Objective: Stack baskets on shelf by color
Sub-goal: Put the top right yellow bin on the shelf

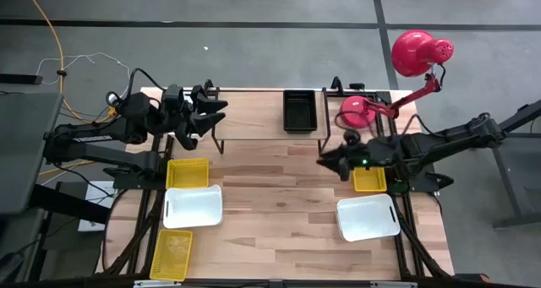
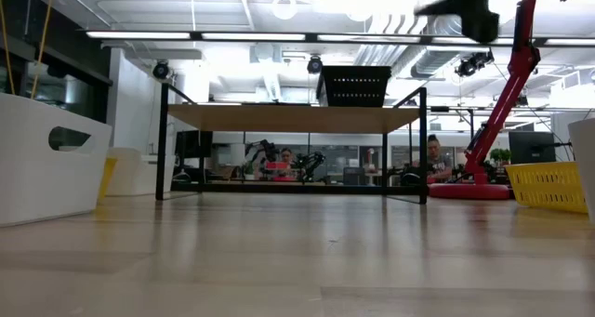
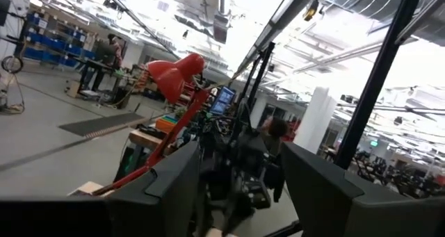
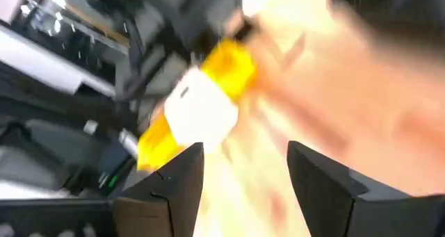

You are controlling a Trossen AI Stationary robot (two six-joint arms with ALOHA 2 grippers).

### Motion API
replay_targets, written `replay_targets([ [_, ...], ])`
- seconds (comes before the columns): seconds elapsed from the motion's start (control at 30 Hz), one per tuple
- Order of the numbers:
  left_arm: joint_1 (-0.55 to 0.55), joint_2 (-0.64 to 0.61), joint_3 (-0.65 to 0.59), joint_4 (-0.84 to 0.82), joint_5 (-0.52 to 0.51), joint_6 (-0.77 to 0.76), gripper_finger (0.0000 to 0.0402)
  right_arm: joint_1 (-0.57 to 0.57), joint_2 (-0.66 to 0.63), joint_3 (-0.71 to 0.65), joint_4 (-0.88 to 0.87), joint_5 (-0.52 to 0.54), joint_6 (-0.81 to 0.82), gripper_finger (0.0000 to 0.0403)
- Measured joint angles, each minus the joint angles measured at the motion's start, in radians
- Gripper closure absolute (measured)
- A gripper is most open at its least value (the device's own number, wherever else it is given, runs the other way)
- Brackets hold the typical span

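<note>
One black basket (image 1: pixel 300 110) sits on the shelf (image 1: pixel 254 119) at the far side of the table (image 1: pixel 279 195), toward its right end. The left gripper (image 1: pixel 218 111) hangs over the shelf's left end, fingers apart, holding nothing. The right gripper (image 1: pixel 325 160) hovers in front of the shelf's right end, also spread and empty. On the left lie two yellow baskets (image 1: pixel 187 173) and a white basket (image 1: pixel 193 207); on the right, another yellow basket (image 1: pixel 369 180) and another white basket (image 1: pixel 368 217).
</note>
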Motion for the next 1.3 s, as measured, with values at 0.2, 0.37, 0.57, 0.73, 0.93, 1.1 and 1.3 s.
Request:
replay_targets([
  [0.2, 0.001, 0.003, 0.000, -0.001, 0.000, 0.020, 0.0206, 0.001, 0.082, 0.001, -0.121, -0.230, 0.215, 0.0208],
  [0.37, 0.001, 0.004, 0.000, -0.003, -0.001, 0.027, 0.0206, 0.001, 0.235, 0.163, -0.354, -0.335, 0.162, 0.0228],
  [0.57, 0.001, 0.004, 0.000, -0.004, -0.005, 0.029, 0.0206, 0.001, 0.435, 0.489, -0.867, -0.196, 0.046, 0.0265],
  [0.73, 0.001, 0.004, 0.000, -0.004, -0.007, 0.029, 0.0206, 0.015, 0.501, 0.518, -1.127, -0.093, 0.178, 0.0273],
  [0.93, 0.001, 0.004, 0.000, -0.004, -0.004, 0.029, 0.0206, 0.035, 0.458, 0.329, -1.083, -0.124, 0.393, 0.0253],
  [1.1, 0.001, 0.004, 0.000, -0.004, -0.003, 0.028, 0.0206, 0.035, 0.408, 0.212, -1.035, -0.107, 0.592, 0.0209],
  [1.3, 0.001, 0.004, 0.000, -0.006, 0.000, 0.028, 0.0206, 0.014, 0.403, 0.101, -0.972, -0.103, 0.735, 0.0168],
])
